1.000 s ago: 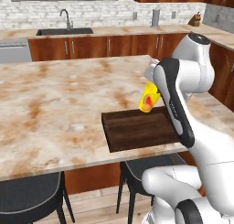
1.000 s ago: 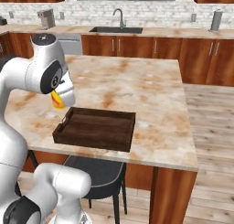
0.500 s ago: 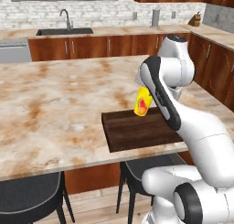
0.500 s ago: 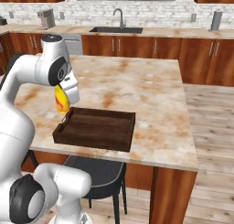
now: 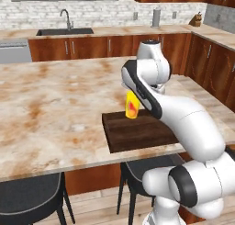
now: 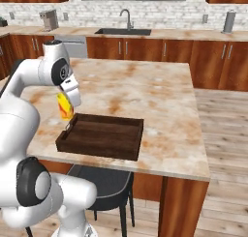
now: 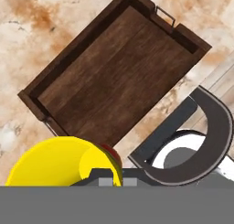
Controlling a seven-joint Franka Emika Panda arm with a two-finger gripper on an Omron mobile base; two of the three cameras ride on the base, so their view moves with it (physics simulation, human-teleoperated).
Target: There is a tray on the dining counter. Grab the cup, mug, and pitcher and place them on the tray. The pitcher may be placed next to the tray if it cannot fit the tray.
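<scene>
A: Nearest first? Two dark stools with black seats (image 6: 99,183) tucked under the near edge of the large island counter with beige, rust-veined marble top (image 5: 50,104).

B: Then the dark brown rectangular wooden tray with raised rim and small metal handles (image 6: 104,135), lying by that near edge, nothing inside it.

A: And the two-finger gripper (image 6: 68,105)?

B: Clenched on the small yellow handleless tumbler with a red-orange mark (image 5: 132,105), held upright in the air, just above the tray's left short end. Seen from the hand camera: yellow rim (image 7: 59,161) low in the frame, tray (image 7: 114,72) beyond it, one handle visible at the far end.

A: Touching the tray?

B: Cannot tell for sure; appears lifted clear of the rim.

A: Farther back?

B: Back counter with a sink and curved tap (image 6: 127,23), and a tall plain grey cylindrical pitcher with a narrower neck (image 6: 228,22) standing at its right end, well apart from the tray.
</scene>
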